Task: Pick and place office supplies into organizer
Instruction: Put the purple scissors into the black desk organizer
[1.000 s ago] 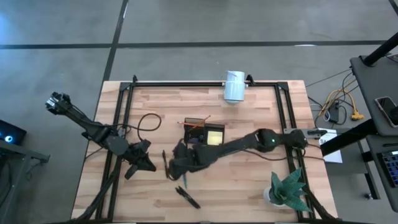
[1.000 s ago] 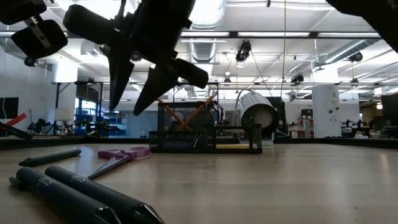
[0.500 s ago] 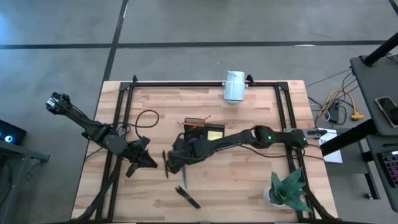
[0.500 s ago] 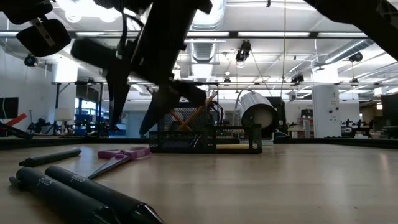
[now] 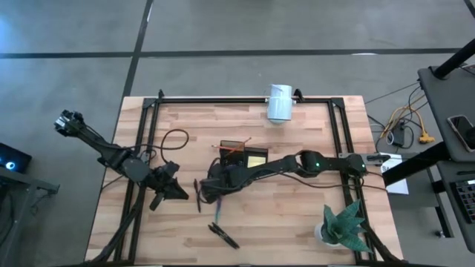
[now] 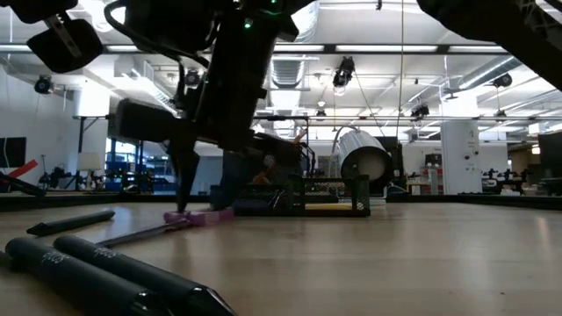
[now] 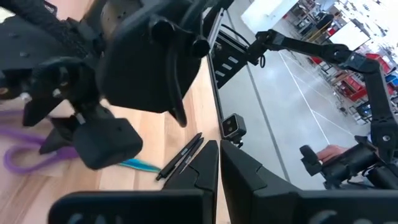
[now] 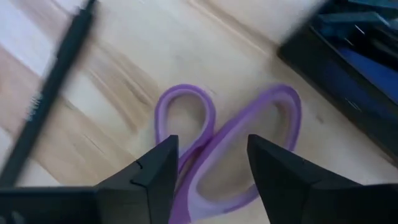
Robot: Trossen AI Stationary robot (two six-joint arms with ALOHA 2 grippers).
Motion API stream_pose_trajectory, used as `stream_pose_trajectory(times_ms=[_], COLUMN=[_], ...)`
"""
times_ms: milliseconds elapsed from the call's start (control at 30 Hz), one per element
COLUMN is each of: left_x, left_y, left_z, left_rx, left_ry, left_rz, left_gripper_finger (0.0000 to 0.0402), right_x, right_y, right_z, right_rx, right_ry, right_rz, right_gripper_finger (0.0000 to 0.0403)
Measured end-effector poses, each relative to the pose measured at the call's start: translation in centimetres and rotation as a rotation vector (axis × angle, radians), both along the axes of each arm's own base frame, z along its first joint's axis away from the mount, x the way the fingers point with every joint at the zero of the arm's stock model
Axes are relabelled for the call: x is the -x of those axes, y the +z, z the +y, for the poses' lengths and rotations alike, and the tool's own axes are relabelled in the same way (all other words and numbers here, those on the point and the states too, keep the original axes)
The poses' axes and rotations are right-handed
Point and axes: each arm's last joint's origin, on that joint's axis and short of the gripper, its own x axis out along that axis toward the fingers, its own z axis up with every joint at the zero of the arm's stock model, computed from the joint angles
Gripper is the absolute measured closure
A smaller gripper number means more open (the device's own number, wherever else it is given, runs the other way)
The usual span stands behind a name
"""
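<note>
High view: the right gripper (image 5: 210,189) reaches across to mid-table, just left of the organizer (image 5: 243,156), set low over the scissors (image 5: 217,210) because that is the item it is going for. The blades run toward the near edge, past a pen (image 5: 224,235). The left gripper (image 5: 177,195) waits by the left rail.

Low view: the right gripper (image 6: 200,189) has come down at the purple handles (image 6: 200,216), which lie flat on the table.

Left wrist view: the left gripper (image 7: 219,169) is clenched, empty.

Right wrist view: the right fingers (image 8: 155,171) stand spread, straddling the handle loops (image 8: 233,149); contact looks likely but isn't clear. The long axis runs away from the organizer (image 8: 348,62).
</note>
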Motion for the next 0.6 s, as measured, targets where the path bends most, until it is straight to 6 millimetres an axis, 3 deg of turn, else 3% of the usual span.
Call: stream_pose_trajectory(times_ms=[333, 600], left_x=[-0.1, -0.1], left_y=[-0.1, -0.4], left_z=[0.0, 0.0], left_rx=[-0.010, -0.013], left_ry=[0.012, 0.012], left_rz=[0.002, 0.006], left_gripper_finger=[0.0402, 0.0402], right_x=[2.8, 3.2], right_y=[-0.2, -0.6], right_z=[1.6, 2.5], right_rx=[0.017, -0.006], right_ry=[-0.091, -0.139], right_rz=[0.220, 0.225], right_gripper_finger=[0.0273, 0.0278])
